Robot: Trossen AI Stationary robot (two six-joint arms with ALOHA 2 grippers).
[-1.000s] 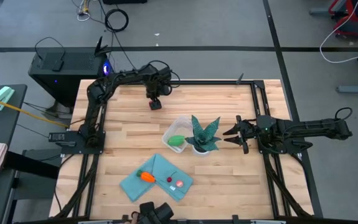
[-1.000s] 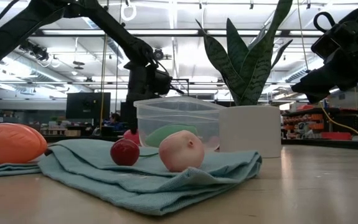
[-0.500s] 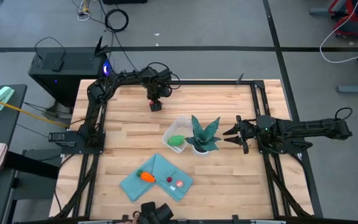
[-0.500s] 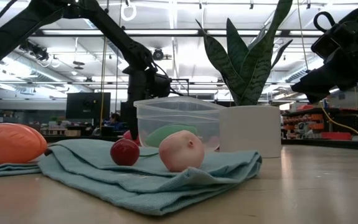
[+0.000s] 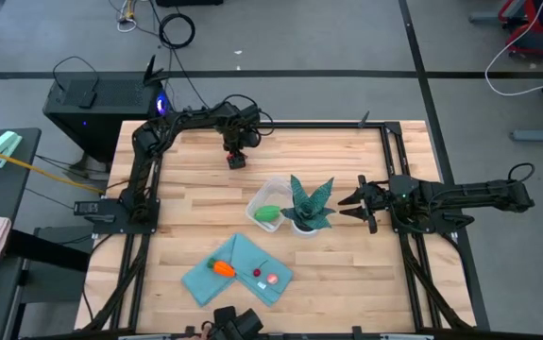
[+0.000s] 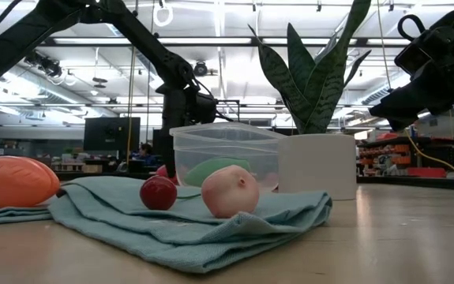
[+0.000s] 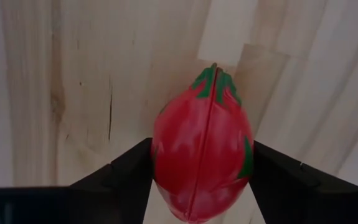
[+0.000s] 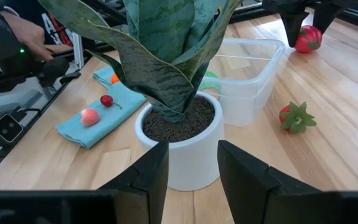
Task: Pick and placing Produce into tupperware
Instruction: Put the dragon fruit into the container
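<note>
My left gripper (image 5: 236,159) is over the far part of the table, fingers pointing down, shut on a red round toy food (image 7: 202,162) with green leaves. The clear tupperware (image 5: 269,194) stands mid-table and holds the green oval (image 5: 268,214). On the teal cloth (image 5: 238,269) lie the orange carrot piece (image 5: 223,268), a small red piece (image 5: 256,274) and a pink one (image 5: 273,280). A small red piece with green leaves (image 8: 296,117) lies on the wood beside the box. My right gripper (image 5: 351,203) is open, level, just right of the potted plant (image 5: 309,206). My left gripper pinches the red round food between its two fingers, one finger (image 7: 129,168) on each of its sides (image 7: 166,155). The fingers come from above, pointing down. The leafy end (image 7: 215,81) points away from the wrist. Whether the food rests on the table or hangs just above it, I cannot tell.
The white plant pot (image 8: 179,137) stands against the tupperware's right side, directly in front of my right gripper. Bare wood lies between the left gripper and the box, and along the table's right and near-right parts. A black box sits off the table's far left corner (image 5: 87,99).
</note>
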